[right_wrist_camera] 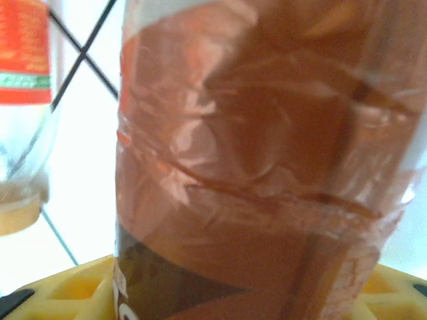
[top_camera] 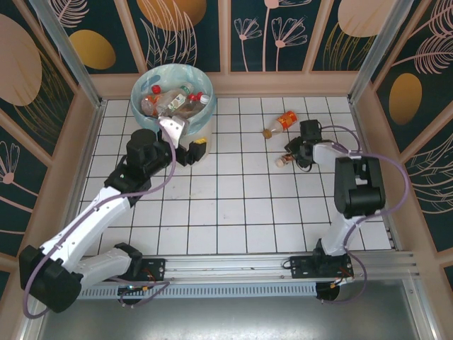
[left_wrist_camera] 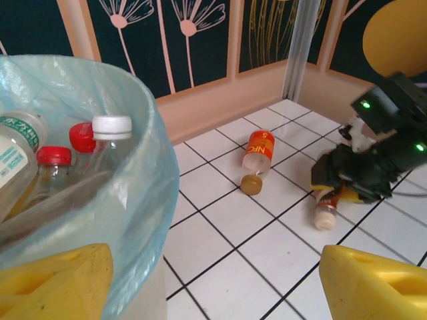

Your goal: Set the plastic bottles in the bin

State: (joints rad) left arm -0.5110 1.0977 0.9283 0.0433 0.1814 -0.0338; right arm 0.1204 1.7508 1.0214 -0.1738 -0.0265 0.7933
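Observation:
The bin (top_camera: 205,117), a cream bucket lined with a blue-green bag, stands at the back left and holds several plastic bottles (top_camera: 173,101); the left wrist view shows red and white caps (left_wrist_camera: 110,127) among them. My left gripper (top_camera: 190,150) hangs beside the bin's right wall, open, with only bare tiles between its yellow fingers (left_wrist_camera: 377,283). An orange bottle (top_camera: 282,123) lies on the tiles at mid-right. Just in front of it lies a brown bottle (top_camera: 282,161) with a pale cap. My right gripper (top_camera: 294,152) is closing on its body (right_wrist_camera: 267,167).
The bin's bag-covered rim (left_wrist_camera: 143,173) bulges close to my left finger (left_wrist_camera: 53,280). The orange bottle (left_wrist_camera: 257,155) lies about one tile from the brown one (left_wrist_camera: 325,212). Wooden walls enclose the white tiled floor (top_camera: 233,205), and a metal rail runs along the near edge.

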